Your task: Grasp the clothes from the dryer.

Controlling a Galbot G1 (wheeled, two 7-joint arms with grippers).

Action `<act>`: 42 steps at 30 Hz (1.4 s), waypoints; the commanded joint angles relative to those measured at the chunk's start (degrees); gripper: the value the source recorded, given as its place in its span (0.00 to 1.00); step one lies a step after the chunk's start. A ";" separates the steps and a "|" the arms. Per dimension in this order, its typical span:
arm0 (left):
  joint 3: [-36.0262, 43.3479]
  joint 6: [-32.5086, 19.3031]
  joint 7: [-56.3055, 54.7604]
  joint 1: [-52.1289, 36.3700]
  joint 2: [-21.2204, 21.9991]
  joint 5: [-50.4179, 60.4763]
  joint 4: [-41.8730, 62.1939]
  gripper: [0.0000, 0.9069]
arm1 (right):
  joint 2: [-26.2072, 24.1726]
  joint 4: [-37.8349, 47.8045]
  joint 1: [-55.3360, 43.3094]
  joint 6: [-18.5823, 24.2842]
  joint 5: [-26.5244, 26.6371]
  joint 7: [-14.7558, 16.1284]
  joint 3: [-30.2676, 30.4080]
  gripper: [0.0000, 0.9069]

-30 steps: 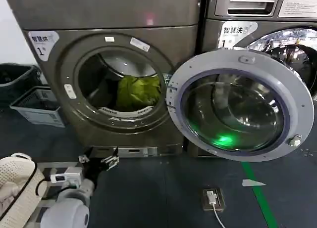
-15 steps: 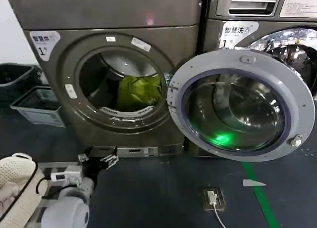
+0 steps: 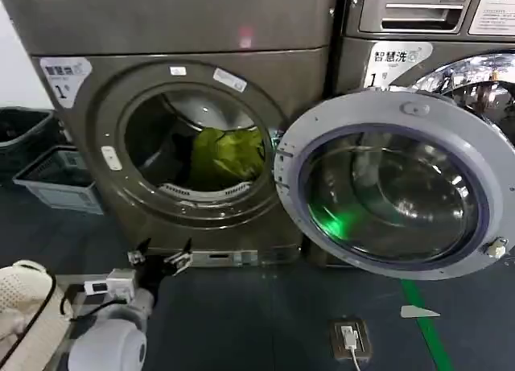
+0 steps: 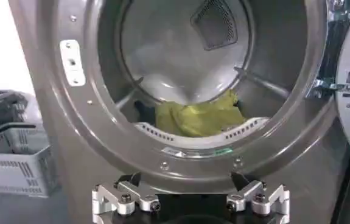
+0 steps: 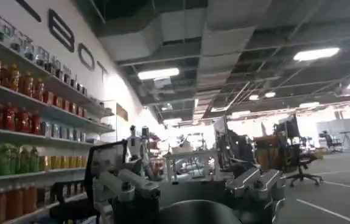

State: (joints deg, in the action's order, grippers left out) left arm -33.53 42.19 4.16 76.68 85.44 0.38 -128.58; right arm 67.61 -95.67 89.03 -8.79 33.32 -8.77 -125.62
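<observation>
our left gripper [image 3: 163, 255] hangs low in front of the dryer [image 3: 177, 33], just under the rim of its round porthole, with its fingers [image 4: 121, 196] spread wide and nothing between them. in the left wrist view the left gripper [image 4: 190, 198] shows as two metal finger blocks well apart at the frame's lower edge, the porthole rim just beyond them

the clothes [image 3: 227, 155], a crumpled yellow-green bundle, lie up and ahead of that gripper, deep in the steel drum on its floor, behind the perforated white lip at the opening; the same bundle [image 4: 197, 117] sits straight beyond the gap between the fingers, not touched

the dryer door [image 3: 386, 186] stands swung open to the right of the gripper, its glass catching a green glow. grey plastic baskets [image 3: 56, 178] rest on the floor to the gripper's left, against the machine's side

our right gripper [image 5: 190, 192] is raised and turned toward a room with shelves of bottles [image 5: 16, 122]; its fingers stand apart, holding nothing
</observation>
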 commanded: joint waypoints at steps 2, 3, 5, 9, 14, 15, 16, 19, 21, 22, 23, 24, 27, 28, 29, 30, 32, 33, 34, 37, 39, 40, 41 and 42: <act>-0.02 2.81 0.01 0.02 -0.14 0.02 0.16 1.00 | 0.04 -0.09 0.02 0.04 0.09 -0.04 -0.05 1.00; -0.03 2.81 0.03 -0.01 -0.15 0.03 0.13 1.00 | 0.06 -0.10 -0.03 0.03 0.08 -0.04 -0.03 1.00; -0.05 2.81 0.05 -0.06 -0.26 0.03 0.01 1.00 | 0.05 -0.16 -0.15 0.04 0.09 -0.04 0.00 1.00; -0.13 2.81 0.18 -0.15 -0.45 0.11 0.17 1.00 | 0.05 -0.23 -0.34 -0.01 0.08 -0.04 0.14 1.00; 0.07 2.81 0.05 -0.27 -0.21 0.42 0.52 1.00 | 0.15 -0.36 -0.37 -0.06 0.07 0.04 0.27 1.00; 0.13 2.81 0.03 -0.24 -0.14 0.85 0.65 1.00 | 0.12 -0.32 -0.41 -0.06 0.07 0.04 0.25 1.00; 0.13 2.81 0.05 -0.22 -0.11 0.64 0.63 1.00 | 0.12 -0.26 -0.38 -0.05 0.06 0.06 0.23 1.00; 0.13 2.81 0.11 -0.24 -0.14 0.60 0.52 1.00 | 0.10 -0.12 -0.32 0.01 0.05 0.09 0.16 1.00; 0.13 2.81 0.10 -0.39 -0.18 0.55 0.55 1.00 | 0.15 -0.14 -0.32 -0.03 0.06 0.06 0.21 1.00; 0.13 2.81 0.10 -0.45 -0.18 0.56 0.59 1.00 | 0.21 -0.20 -0.27 -0.02 0.06 0.06 0.25 1.00; 0.12 2.81 0.09 -0.48 -0.16 0.56 0.62 1.00 | 0.22 -0.20 -0.23 -0.03 0.06 0.06 0.27 1.00; 0.14 2.81 0.09 -0.48 -0.16 0.59 0.64 1.00 | 0.21 -0.14 -0.24 -0.03 0.06 0.06 0.27 1.00; 0.18 2.81 0.10 -0.46 -0.12 0.61 0.86 1.00 | 0.15 0.07 -0.25 -0.02 0.04 0.06 0.18 1.00; 0.20 2.81 0.10 -0.44 -0.09 0.61 0.88 1.00 | 0.12 0.13 -0.27 -0.01 0.04 0.05 0.09 1.00; 0.22 2.81 0.11 -0.37 -0.09 0.63 0.89 1.00 | 0.06 0.28 -0.16 -0.01 0.05 0.07 -0.10 1.00; 0.25 2.81 0.12 -0.33 -0.15 0.60 0.87 1.00 | -0.02 0.46 0.05 0.00 0.10 0.14 -0.36 1.00; 0.26 2.81 0.16 -0.43 -0.18 0.61 0.99 1.00 | -0.21 1.01 0.48 0.04 0.18 0.13 -1.01 1.00; 0.25 2.81 0.17 -0.51 -0.16 0.60 1.04 1.00 | -0.23 1.28 0.73 0.08 0.23 0.14 -1.31 1.00; 0.22 2.81 0.18 -0.56 -0.15 0.57 1.04 1.00 | -0.18 1.49 1.11 0.17 0.26 0.13 -1.66 1.00; 0.20 2.81 0.31 -0.58 -0.25 0.45 1.16 1.00 | 0.15 1.17 1.70 0.17 1.16 0.12 -2.11 1.00; 0.35 2.81 0.47 -0.58 -0.28 0.47 1.19 1.00 | 0.30 1.06 1.70 0.16 1.15 0.12 -2.18 1.00; 0.48 2.81 0.46 -0.57 -0.29 0.46 1.11 1.00 | 0.41 1.02 1.74 0.17 1.16 0.11 -2.13 1.00; 0.54 2.81 0.45 -0.55 -0.29 0.45 1.06 1.00 | 0.54 0.97 1.80 0.19 1.13 0.14 -2.09 1.00; 0.54 2.81 0.42 -0.51 -0.25 0.44 1.00 1.00 | 0.73 0.91 1.89 0.21 1.12 0.13 -2.06 1.00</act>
State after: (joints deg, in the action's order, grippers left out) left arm -33.02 42.19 4.59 76.17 85.16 0.83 -127.46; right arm 68.30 -94.82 90.62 -8.57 34.10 -8.60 -127.26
